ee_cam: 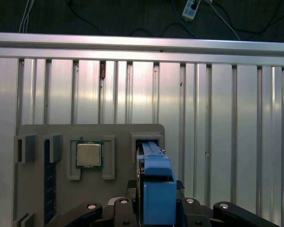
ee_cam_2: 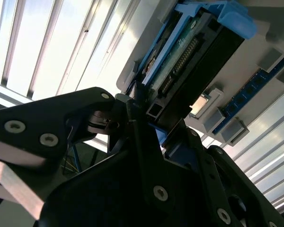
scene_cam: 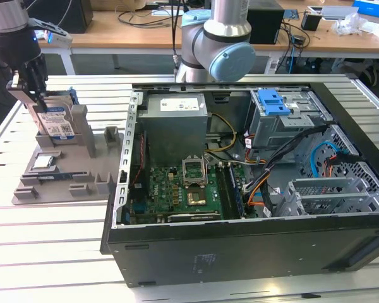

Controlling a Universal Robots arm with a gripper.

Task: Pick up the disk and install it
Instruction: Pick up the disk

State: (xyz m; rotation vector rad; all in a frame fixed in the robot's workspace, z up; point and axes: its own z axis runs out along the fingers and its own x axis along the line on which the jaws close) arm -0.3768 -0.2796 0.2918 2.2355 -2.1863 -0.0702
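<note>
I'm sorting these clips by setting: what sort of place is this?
Probably a robotics lab or electronics workshop: an opened desktop computer case lies on a slotted aluminium table, a grey parts fixture stands beside it, and cable-strewn workbenches run behind.

The black gripper (ee_cam_2: 154, 113) clamps the near end of the disk (ee_cam_2: 180, 61), a blue rail along its edge. Beyond, a chip (ee_cam_2: 201, 105) sits in the grey holder (ee_cam_2: 241, 59) on the slatted table (ee_cam_2: 47, 47).
</note>
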